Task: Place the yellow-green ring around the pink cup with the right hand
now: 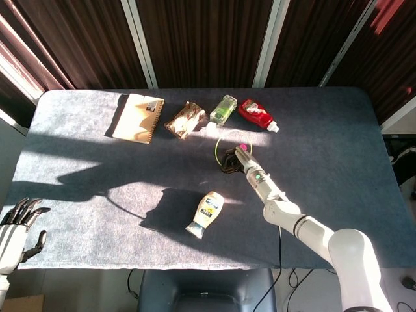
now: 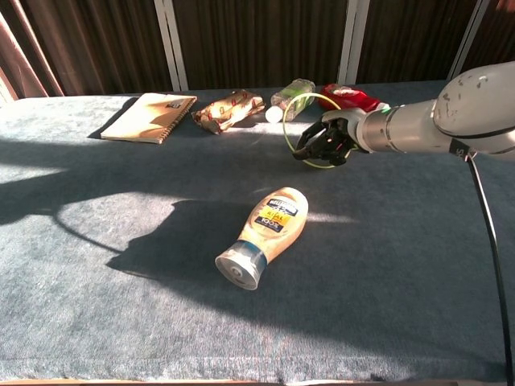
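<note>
Little can be read: the squeeze bottle [image 2: 263, 235] lying on its side on the surface [image 2: 96, 305] carries a blue-and-yellow label with print too small to make out, and the notebook [image 1: 138, 117] bears a small dark label at one corner, likewise illegible.

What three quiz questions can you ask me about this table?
1. True or false: the right hand holds the thin yellow-green ring.
2. Which lies nearest the front edge of the grey table? A: tan spiral notebook. B: cream squeeze bottle with a blue label. C: red sauce bottle.
3. Fill in: the left hand holds ____.
Key: 1 true; 2 B; 3 nothing.
</note>
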Controlling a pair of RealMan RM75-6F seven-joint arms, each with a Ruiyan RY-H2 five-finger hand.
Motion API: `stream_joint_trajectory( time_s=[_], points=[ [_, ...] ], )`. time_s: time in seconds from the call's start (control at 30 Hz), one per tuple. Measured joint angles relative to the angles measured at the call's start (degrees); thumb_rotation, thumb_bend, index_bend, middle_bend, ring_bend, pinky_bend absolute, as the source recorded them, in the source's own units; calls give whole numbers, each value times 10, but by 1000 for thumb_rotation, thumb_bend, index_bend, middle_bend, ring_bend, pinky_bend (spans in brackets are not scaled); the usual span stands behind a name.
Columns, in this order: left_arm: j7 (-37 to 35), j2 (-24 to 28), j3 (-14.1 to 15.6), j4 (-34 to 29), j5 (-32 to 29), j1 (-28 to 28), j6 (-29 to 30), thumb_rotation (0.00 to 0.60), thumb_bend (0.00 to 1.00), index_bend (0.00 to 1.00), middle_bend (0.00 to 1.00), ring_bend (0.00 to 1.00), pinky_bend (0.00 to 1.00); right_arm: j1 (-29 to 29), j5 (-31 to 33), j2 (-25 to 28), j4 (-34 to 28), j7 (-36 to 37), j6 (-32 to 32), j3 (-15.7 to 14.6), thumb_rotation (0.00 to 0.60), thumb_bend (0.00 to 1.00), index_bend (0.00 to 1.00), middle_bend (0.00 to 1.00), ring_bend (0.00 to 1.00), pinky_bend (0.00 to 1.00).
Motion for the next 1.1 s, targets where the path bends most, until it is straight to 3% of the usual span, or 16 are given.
stream_joint_trajectory(
  time_s=[0.8,1.1],
  points=[
    [3,0,0,-2,-2,2,4,600,493,267,132,55,194,-25,-68,8,-18,25,10,23,600,312,587,928,1000,1000],
    [6,0,1,-2,0,2,4,600,493,267,132,55,194,-51,-124,50,-123,9,56,10,600,288,568,928,1000,1000]
  ],
)
